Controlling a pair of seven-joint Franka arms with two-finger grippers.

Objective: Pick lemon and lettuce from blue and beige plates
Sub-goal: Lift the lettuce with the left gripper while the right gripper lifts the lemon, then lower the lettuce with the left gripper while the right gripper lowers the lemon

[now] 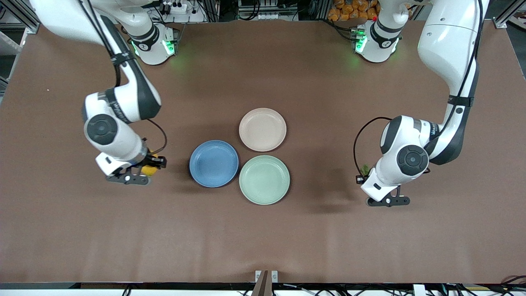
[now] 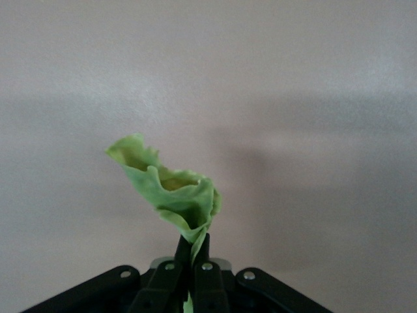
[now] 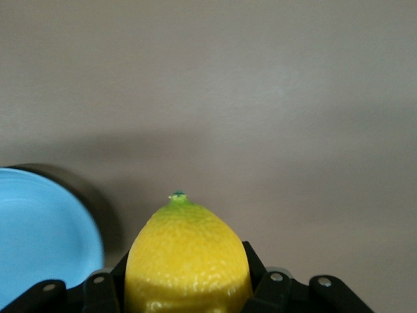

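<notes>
Left pincer (image 2: 193, 251) pinches lettuce (image 2: 171, 189) tight; right pincer (image 3: 189, 274) clamps lemon (image 3: 187, 257).

I see the lemon (image 3: 187, 261), yellow with a small green tip, pinched in the right gripper (image 1: 148, 167) above bare table beside the blue plate (image 1: 213, 163). The lettuce (image 2: 171, 194), a crinkled green leaf, stands up from the left gripper's (image 2: 193, 251) closed fingers. The blue and beige plates (image 1: 262, 129) sit apart, both bare.

Brown table (image 1: 263, 238) (green LED glow).
</notes>
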